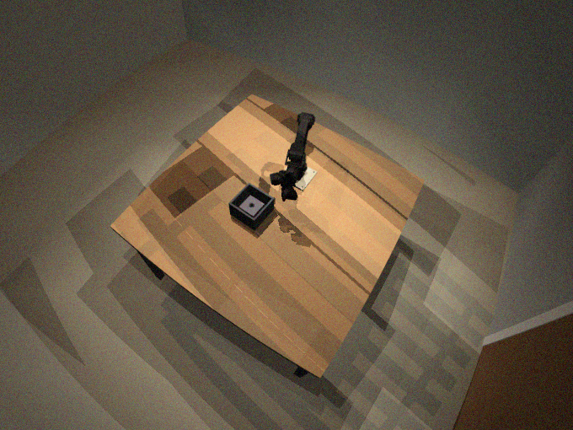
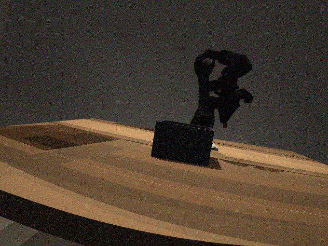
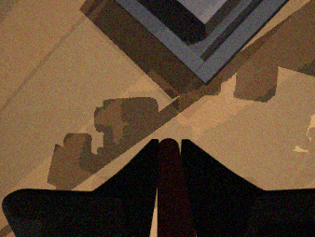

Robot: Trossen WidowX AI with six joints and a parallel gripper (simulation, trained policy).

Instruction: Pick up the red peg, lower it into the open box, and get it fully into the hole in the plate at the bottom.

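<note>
The pincer grips the red peg above the table.

the table top was orange-brown, patterned with long straight bands in lighter and darker tan; a dark brown patch lay across its left part. the open box was near-black on its outer walls, with a blue-grey rim. the plate at its bottom was pale grey, marked in the middle by a dark hole. the peg was dark red, the gripper black. the small base plate was off-white with dark dots. the floor was grey-brown, chequered with paler blocks at right.
</note>
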